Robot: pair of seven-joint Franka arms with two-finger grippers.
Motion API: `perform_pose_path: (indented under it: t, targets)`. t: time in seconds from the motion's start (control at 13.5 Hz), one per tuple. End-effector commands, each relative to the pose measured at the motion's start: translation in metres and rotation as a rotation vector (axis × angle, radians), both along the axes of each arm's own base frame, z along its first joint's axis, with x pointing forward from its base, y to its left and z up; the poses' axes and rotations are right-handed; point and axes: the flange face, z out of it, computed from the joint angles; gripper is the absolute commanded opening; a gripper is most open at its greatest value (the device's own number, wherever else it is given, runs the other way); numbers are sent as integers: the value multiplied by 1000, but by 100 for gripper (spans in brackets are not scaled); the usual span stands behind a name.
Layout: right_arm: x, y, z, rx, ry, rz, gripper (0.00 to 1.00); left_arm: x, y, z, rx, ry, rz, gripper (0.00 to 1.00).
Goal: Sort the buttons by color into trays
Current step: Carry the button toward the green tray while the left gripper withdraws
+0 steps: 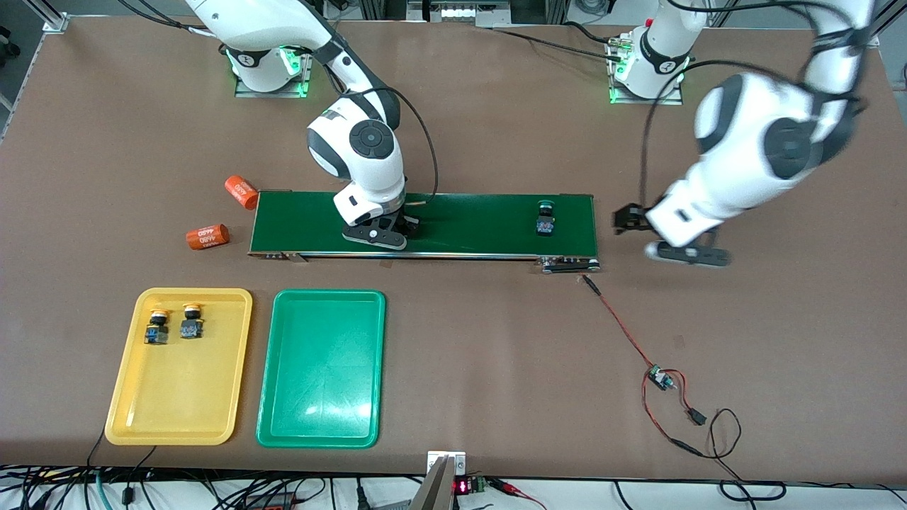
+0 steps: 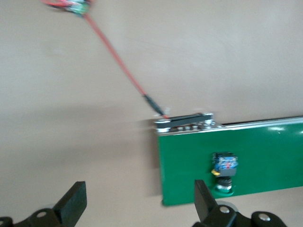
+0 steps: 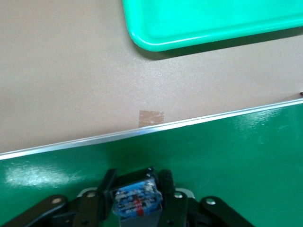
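My right gripper (image 1: 397,228) is down on the dark green conveyor belt (image 1: 468,225). Its jaws (image 3: 136,201) are shut on a button (image 3: 137,197), whose black body with a blue label shows between the fingers (image 3: 166,185); its cap is hidden. A green-capped button (image 1: 545,216) (image 2: 225,166) lies on the belt near the left arm's end. My left gripper (image 1: 686,253) (image 2: 137,203) is open and holds nothing, over bare table just off that end of the belt. Two yellow buttons (image 1: 157,326) (image 1: 191,322) sit in the yellow tray (image 1: 177,411). Nothing lies in the green tray (image 1: 322,397) (image 3: 213,23).
Two orange cylinders (image 1: 241,191) (image 1: 207,236) lie on the table off the belt's end toward the right arm. A red cable with a small circuit board (image 1: 662,379) trails from the belt's roller (image 1: 567,265) toward the front camera.
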Motion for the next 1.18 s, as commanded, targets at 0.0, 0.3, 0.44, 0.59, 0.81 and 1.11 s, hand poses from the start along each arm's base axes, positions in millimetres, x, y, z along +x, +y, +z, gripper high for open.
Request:
perform_pose_path:
  t: [0.0, 0.3, 0.44, 0.59, 0.81, 1.11]
  targets:
    - [9, -8, 1, -3, -8, -8, 11, 14, 43, 36, 2, 12, 53, 100]
    - [27, -17, 31, -12, -32, -35, 9, 29, 89, 105, 95, -55, 91, 100]
    - [41, -21, 63, -57, -7, -33, 9, 39, 115, 127, 82, -77, 140, 100]
    - [62, -31, 106, -59, 57, -3, 9, 34, 137, 132, 77, -59, 173, 100]
    - [99, -65, 145, -30, 56, 18, 9, 17, 143, 154, 72, -43, 176, 100]
    - [155, -145, 176, -23, 4, 170, 9, 10, 141, 162, 74, -59, 170, 100]
